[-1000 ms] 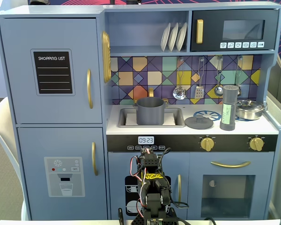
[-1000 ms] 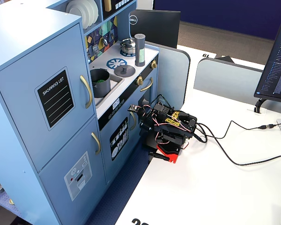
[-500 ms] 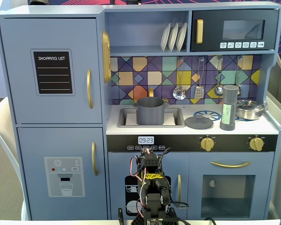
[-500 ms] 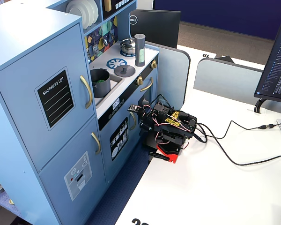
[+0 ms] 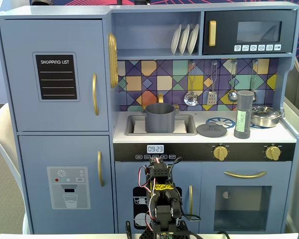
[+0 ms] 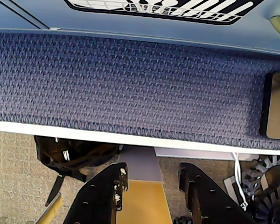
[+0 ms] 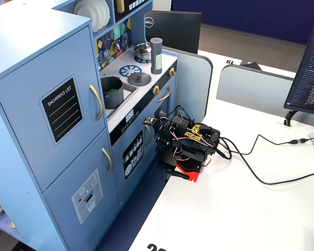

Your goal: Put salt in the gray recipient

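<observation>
Wrist view is showing my claw hanging with its jaws apart and nothing between them, looking down over the table edge at blue carpet. I am sitting folded low in front of the toy kitchen, so I am judging the task barely begun: reaching is the step in hand. Next I am needing to rise to the counter and close around the salt, which is standing upright, long axis vertical, cap up, right of the flat lid. The gray recipient is sitting in the sink, mouth up.
</observation>
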Available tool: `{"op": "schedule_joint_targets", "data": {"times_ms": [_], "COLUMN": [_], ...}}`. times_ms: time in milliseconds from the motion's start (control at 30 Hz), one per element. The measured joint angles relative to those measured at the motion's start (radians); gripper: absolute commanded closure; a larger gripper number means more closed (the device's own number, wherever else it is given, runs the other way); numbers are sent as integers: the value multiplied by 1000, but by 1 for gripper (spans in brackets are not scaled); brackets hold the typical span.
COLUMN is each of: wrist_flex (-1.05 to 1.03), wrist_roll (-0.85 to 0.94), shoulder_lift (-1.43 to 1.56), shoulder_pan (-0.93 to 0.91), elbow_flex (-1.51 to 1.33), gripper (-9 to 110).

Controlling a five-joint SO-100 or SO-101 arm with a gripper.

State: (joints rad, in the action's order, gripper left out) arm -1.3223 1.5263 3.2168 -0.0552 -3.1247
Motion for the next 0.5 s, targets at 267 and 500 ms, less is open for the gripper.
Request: {"op": "schedule_joint_targets", "data": {"times_ms": [267,500], "wrist_flex": [0,25], "wrist_roll": [0,5], "shoulder_lift": [0,0], "shoulder_pan": [0,-117], "elbow_flex": [0,0], "gripper": [95,90]}}
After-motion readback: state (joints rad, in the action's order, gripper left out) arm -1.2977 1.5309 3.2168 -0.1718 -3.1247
